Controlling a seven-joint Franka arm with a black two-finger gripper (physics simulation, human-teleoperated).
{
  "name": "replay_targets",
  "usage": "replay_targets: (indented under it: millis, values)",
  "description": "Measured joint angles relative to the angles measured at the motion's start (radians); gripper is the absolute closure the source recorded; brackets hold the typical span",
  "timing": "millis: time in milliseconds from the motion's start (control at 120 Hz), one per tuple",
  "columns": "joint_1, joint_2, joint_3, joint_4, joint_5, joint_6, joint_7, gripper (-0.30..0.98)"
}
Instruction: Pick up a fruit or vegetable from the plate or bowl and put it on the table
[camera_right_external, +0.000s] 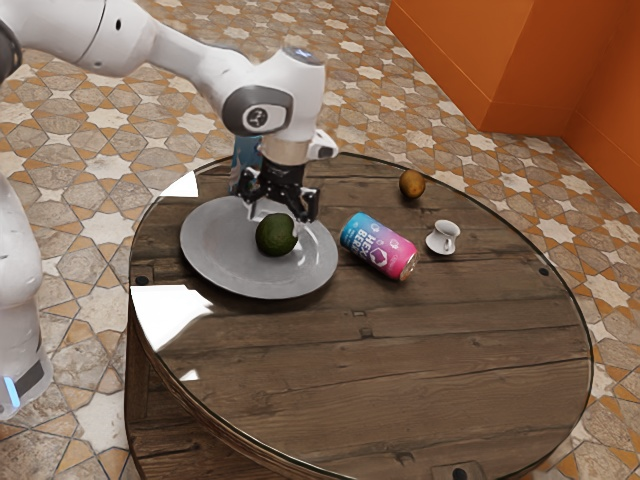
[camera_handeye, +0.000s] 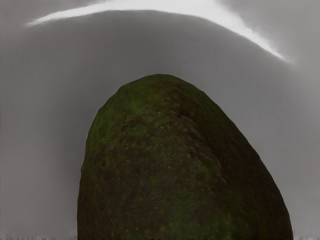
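You have the gripper (camera_right_external: 279, 203) low above the plate (camera_right_external: 225, 272), directed downward. You cannot determine from these views whether its grasp is wide, narrow or secured on the avocado (camera_right_external: 277, 236); treat its state as undetermined.

Locate the avocado directly at the lower end of the gripper, within the outline of the plate. Its skin is dark green and rough. In the wrist view, you see its rounded end close to the tool, with the gray plate behind it and a bright curved band across the plate. You cannot confirm whether the avocado rests on the plate or is slightly raised.

Toward the exterior view's right of the gripper, you find the blue-and-pink can (camera_right_external: 379, 246) lying on its side, near the plate. Farther from the gripper on that side are the small white cup (camera_right_external: 446, 232) and the round brown fruit (camera_right_external: 412, 184), well apart from the plate. Behind the gripper you see a blue object (camera_right_external: 245, 158), partly hidden by the arm (camera_right_external: 195, 60). The wooden table (camera_right_external: 400, 350) supports the plate and can.
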Motion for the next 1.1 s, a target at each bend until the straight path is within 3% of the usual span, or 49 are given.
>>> replay_targets:
  millis: [500,633,800,917,1042,1100]
  values:
    - [-0.001,0.006,-0.006,-0.037,-0.012,0.031,-0.002,0.0]
    - [-0.002,0.005,-0.007,-0.038,-0.013,0.036,-0.004,0.18]
    - [-0.002,0.004,-0.019,-0.038,-0.008,0.037,-0.012,0.3]
    - [-0.002,-0.015,-0.087,-0.018,-0.013,0.032,-0.021,0.34]
    - [-0.002,-0.028,-0.154,0.123,-0.037,-0.022,-0.03,0.36]
    - [0.005,-0.024,-0.282,0.211,-0.057,-0.051,-0.034,0.36]
